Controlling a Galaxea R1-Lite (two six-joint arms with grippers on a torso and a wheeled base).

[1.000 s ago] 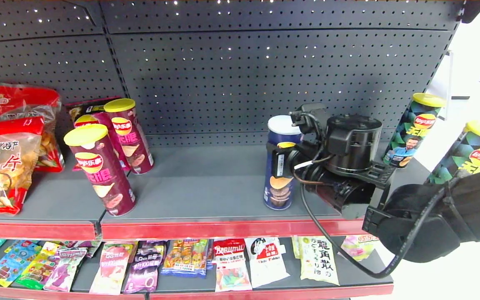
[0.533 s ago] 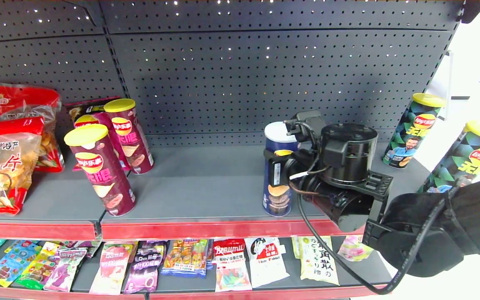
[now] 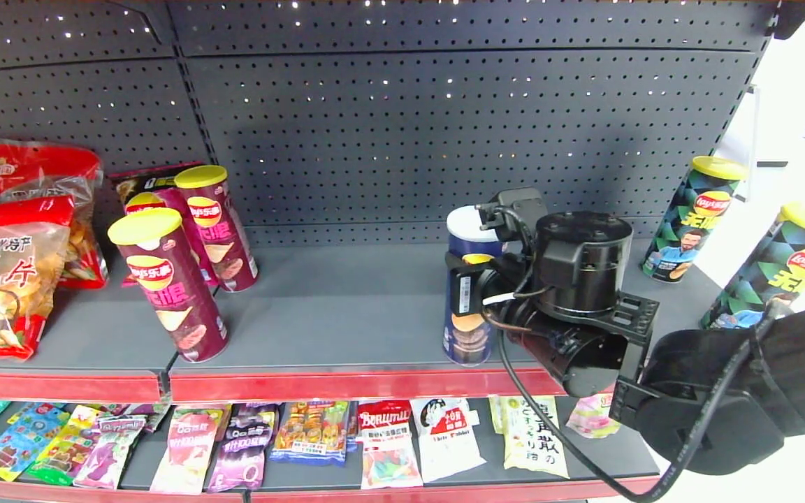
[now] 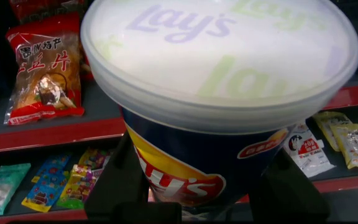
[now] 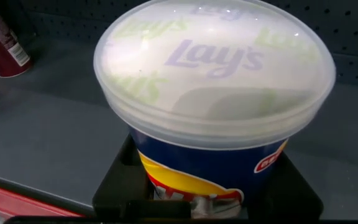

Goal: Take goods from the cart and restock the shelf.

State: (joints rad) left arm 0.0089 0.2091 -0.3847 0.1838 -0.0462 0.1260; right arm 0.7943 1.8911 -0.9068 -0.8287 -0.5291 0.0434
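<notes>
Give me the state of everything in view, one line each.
right gripper: shut on right blue can
right blue can: upright, lid on
left gripper: shut on left blue can
left blue can: held, lid on
maroon cans: upright, lids on
green cans: upright, lids on
red chip bags: standing upright

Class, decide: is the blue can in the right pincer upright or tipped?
Upright: the blue can stands vertical, white lid on top, in the right pincer.
</notes>
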